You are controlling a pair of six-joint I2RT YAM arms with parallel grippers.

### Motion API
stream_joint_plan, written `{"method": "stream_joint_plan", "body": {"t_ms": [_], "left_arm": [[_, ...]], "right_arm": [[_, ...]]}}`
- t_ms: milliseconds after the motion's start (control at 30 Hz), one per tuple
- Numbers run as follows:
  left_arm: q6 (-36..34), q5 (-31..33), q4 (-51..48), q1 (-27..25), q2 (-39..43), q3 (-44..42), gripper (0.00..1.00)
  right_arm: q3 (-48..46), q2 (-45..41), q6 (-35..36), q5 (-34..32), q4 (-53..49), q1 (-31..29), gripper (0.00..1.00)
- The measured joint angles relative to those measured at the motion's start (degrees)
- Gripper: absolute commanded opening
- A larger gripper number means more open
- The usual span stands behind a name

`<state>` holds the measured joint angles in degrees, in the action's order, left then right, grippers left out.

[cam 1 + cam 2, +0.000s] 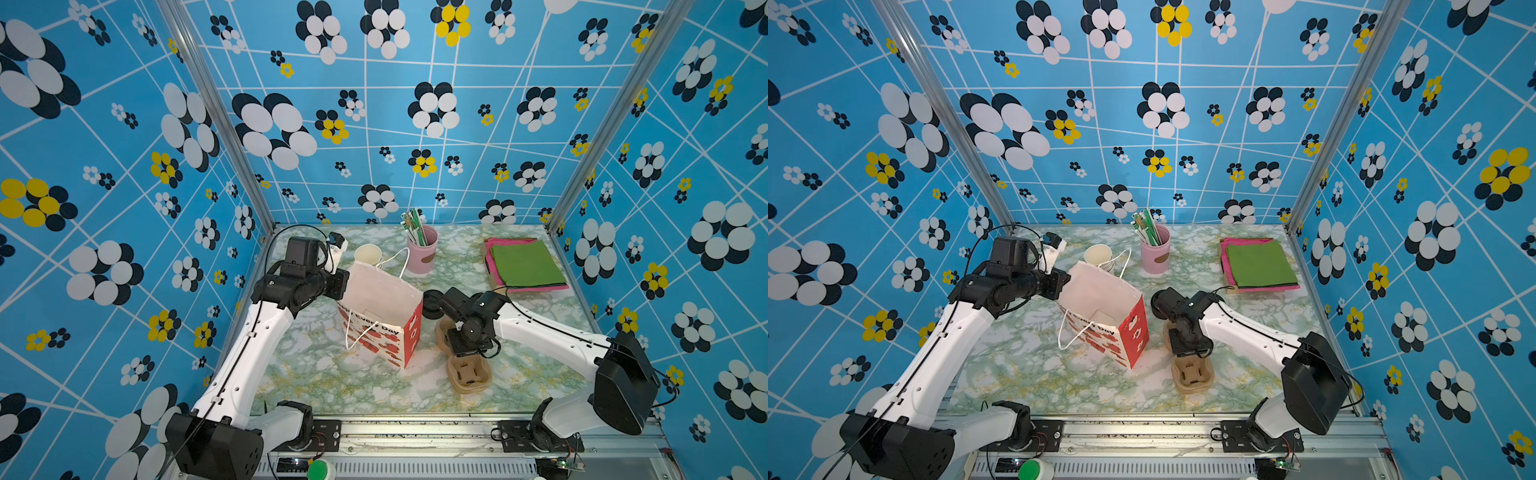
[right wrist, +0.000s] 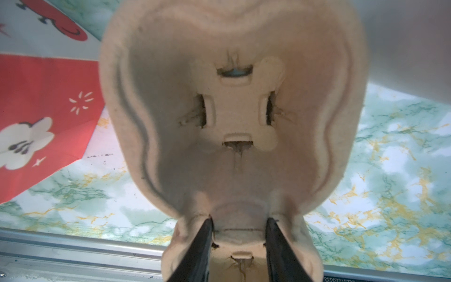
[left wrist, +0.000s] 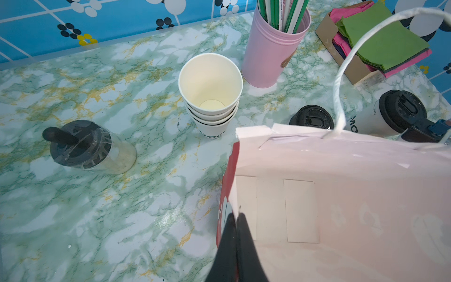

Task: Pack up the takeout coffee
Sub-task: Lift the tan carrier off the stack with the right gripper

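Note:
The takeout coffee (image 3: 366,119), a white cup with dark lettering and a black lid, stands behind the paper bag in the left wrist view; my right arm covers it in both top views. The red-and-white paper bag (image 1: 382,307) stands open mid-table. My left gripper (image 3: 236,217) is shut on the bag's rim at its left side. The brown cardboard cup carrier (image 1: 469,374) lies to the right of the bag. My right gripper (image 2: 240,222) is down on the carrier (image 2: 234,109), its fingers pressed against both sides of the carrier's middle ridge.
A stack of lidless white cups (image 3: 210,97) and a pink tumbler of straws (image 1: 422,253) stand behind the bag. A pile of black lids (image 3: 311,119) sits beside the coffee. Napkins (image 1: 525,264) lie at the back right. A clear jar (image 3: 90,149) stands far left.

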<state>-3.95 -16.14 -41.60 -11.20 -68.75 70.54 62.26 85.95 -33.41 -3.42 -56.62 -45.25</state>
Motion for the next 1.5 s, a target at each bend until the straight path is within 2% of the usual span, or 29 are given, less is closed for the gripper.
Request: {"method": "stream_joint_plan", "body": {"t_ms": [500,933,1233,1500], "left_arm": [[0.4,-0.6,0.5,0.2,0.0,0.0,0.00],[1.0,-1.5,0.5,0.2,0.0,-0.1,0.00],[2.0,-3.9,-0.3,0.3,0.9,-0.1,0.00],[3.6,-7.1,-3.7,0.8,4.1,0.0,0.00]], "right_arm": [[-1.0,-1.1,0.4,1.0,1.2,0.6,0.29],[0.6,-8.2,1.7,-0.6,-1.0,0.6,0.26],[6.8,-14.0,5.1,-3.7,-3.3,0.6,0.26],[18.8,-15.5,12.1,-5.0,-3.9,0.6,0.26]]}}
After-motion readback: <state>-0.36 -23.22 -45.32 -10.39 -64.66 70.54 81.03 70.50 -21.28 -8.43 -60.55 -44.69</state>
